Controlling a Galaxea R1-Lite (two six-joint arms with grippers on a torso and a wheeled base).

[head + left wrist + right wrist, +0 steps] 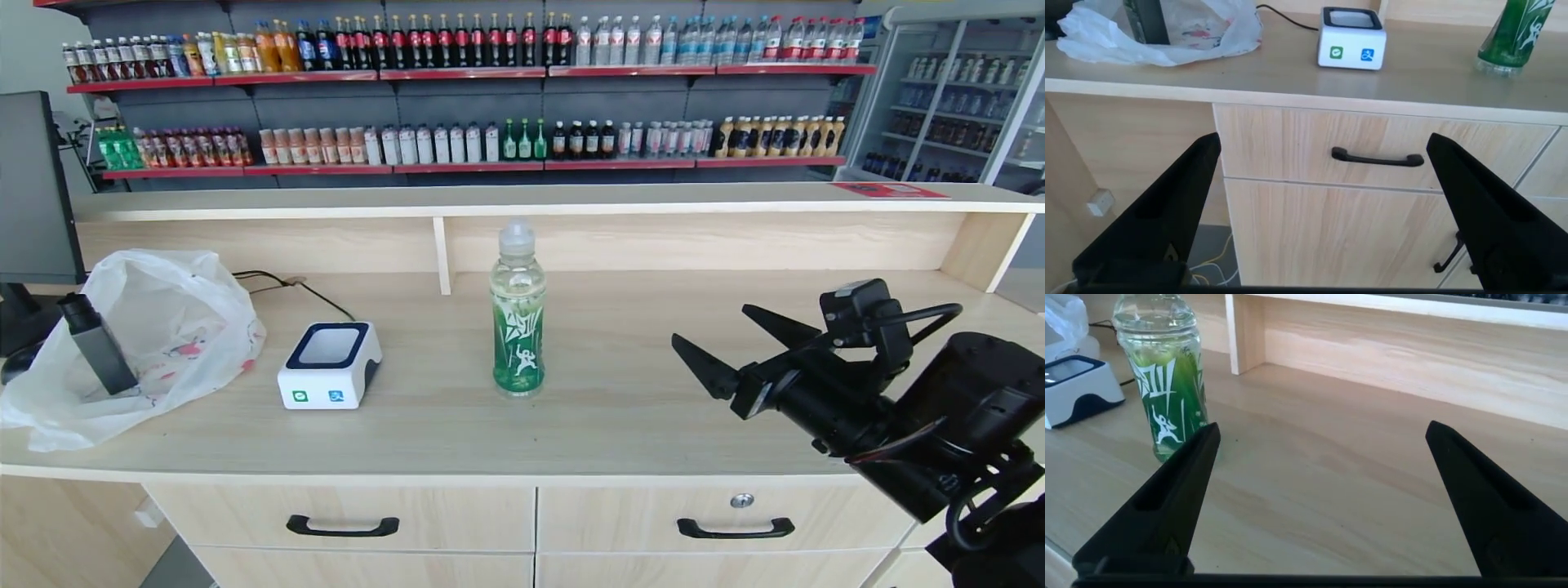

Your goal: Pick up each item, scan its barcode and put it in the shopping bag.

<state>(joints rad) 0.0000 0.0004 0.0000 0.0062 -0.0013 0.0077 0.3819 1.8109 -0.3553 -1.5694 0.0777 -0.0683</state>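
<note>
Left gripper: fingers spread wide, nothing held, hanging below the counter lip, with the drawer's black handle framed between them.

Up past one fingertip, over the lip: white plastic shopping bag, slumped open near the front edge, a dark grey boxy item standing inside.

Above the gap between those fingers, set back from the edge: white scanner with a dark top window, a green and a blue square icon on its face, and a black cable trailing behind it. Bare wood on to the bottle.

Ahead of the right gripper, in line with its finger on the scanner's side: bottle, upright, clear with a pale cap. Green label with white characters and a small white figure, too small to read.

Right gripper's fingers: wide apart, empty, low over the counter, well apart from the bottle. Open wood between and beyond them up to the raised back ledge.
</note>
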